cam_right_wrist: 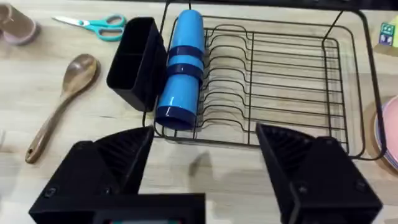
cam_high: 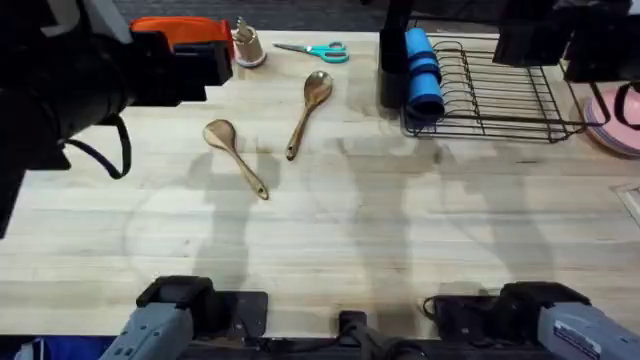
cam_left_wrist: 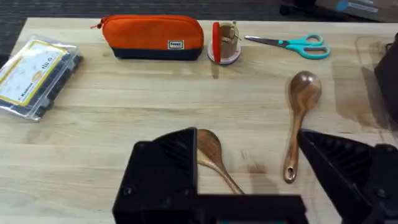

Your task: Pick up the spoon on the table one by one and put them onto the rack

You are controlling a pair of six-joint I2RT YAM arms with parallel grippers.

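- The left gripper [cam_left_wrist: 245, 186] hangs over the table [cam_high: 350, 250] with its jaws wide open and nothing in them. The shorter spoon [cam_high: 236, 156] lies right under it, toward the left half of the table, with its round bowl pointing to the far edge.
- If the left gripper goes down a bit off to the side, one finger could push the thin handle and the spoon could slide or spin away.
- The longer spoon [cam_high: 307, 112] lies just beside the shorter one, a little nearer the far edge. The two handle ends are near each other, so a wide grab could bump both spoons.
- The near half of the table is bare wood, so there is lots of room to move there.
- The right gripper [cam_right_wrist: 202, 180] hangs open and empty high above the rack [cam_high: 500, 95], at the far right corner.
- A stack of blue cups [cam_high: 422, 72] lies in the rack, next to the black cup [cam_right_wrist: 132, 62]. A spoon carried in could knock the stack or catch on the wires and drop.
- The scissors [cam_high: 318, 50], a small roll [cam_high: 247, 45] and an orange pouch [cam_left_wrist: 152, 36] sit along the far edge. A reach past the spoons could hit them.
- Pink plates [cam_high: 618, 125] sit at the right edge by the rack, so there is not much room there.
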